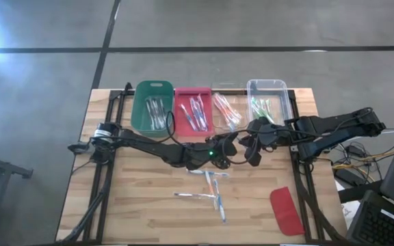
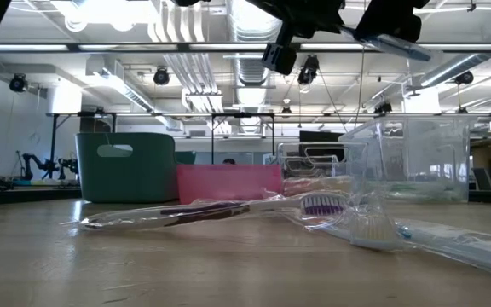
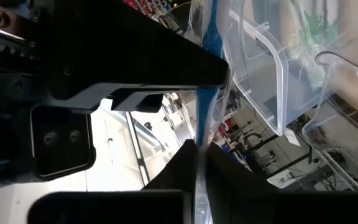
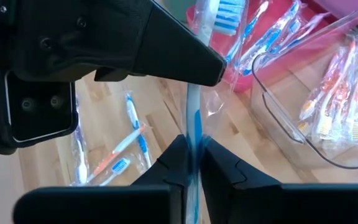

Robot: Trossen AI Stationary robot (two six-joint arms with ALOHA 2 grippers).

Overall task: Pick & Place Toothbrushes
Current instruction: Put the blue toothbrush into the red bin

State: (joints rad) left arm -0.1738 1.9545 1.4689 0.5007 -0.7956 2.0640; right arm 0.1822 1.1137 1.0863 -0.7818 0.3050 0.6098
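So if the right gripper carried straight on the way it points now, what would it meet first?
Probably the left gripper: the right gripper, shut on a wrapped blue toothbrush, points towards it. Depth is unclear; it may pass below.

Table [image 1: 149, 212]: pale wood planks, visible grain, matt
Green bin [image 1: 152, 106]: opaque plastic, smooth, dull sheen
Pink bin [image 1: 193, 109]: opaque plastic, smooth; looks frosted at the rim in the low view
Clear bins [image 1: 271, 102]: transparent hard plastic, glossy, bright glints on the edges
Toothbrushes [image 1: 211, 188]: smooth plastic handles, pale with coloured accents; bristled heads; each in a thin clear crinkled wrapper, shiny
Red lid [image 1: 286, 210]: flat plastic, smooth, slight gloss
Right gripper [image 4: 191, 152]: fingers of matt black plastic; housing dark, with recessed screws
Left gripper [image 3: 201, 155]: same matt black finish
Floor [image 1: 46, 82]: grey concrete, smooth, faintly reflective
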